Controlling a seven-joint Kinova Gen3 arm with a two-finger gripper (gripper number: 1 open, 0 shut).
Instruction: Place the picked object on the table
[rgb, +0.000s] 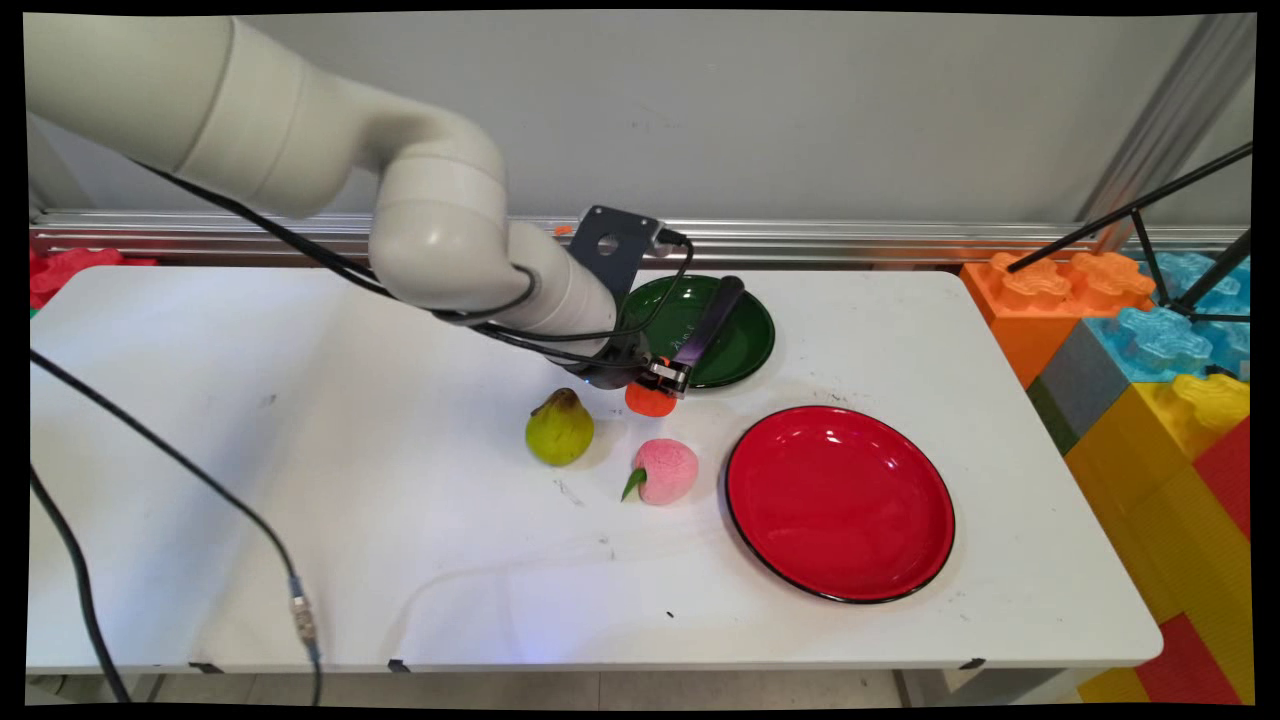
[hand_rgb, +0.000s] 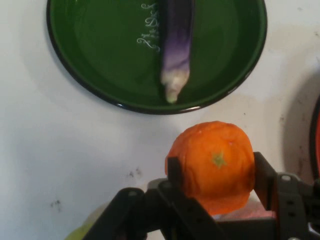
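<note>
Nearest the table's front edge, a glossy red round plate (rgb: 840, 500) is seen, with a pink toy peach (rgb: 666, 470) and a yellow-green toy pear (rgb: 559, 428) beyond it. Farther back, a round orange toy fruit (hand_rgb: 216, 165) is clamped between the black two-finger gripper (hand_rgb: 217, 172). Behind, a purple eggplant (hand_rgb: 176, 45) lies in a green round plate (hand_rgb: 95, 50).

Orange fruit (hand_rgb: 216, 167) gripped between end effector (hand_rgb: 217, 175) fingers, beside green plate (hand_rgb: 90, 70)
</note>
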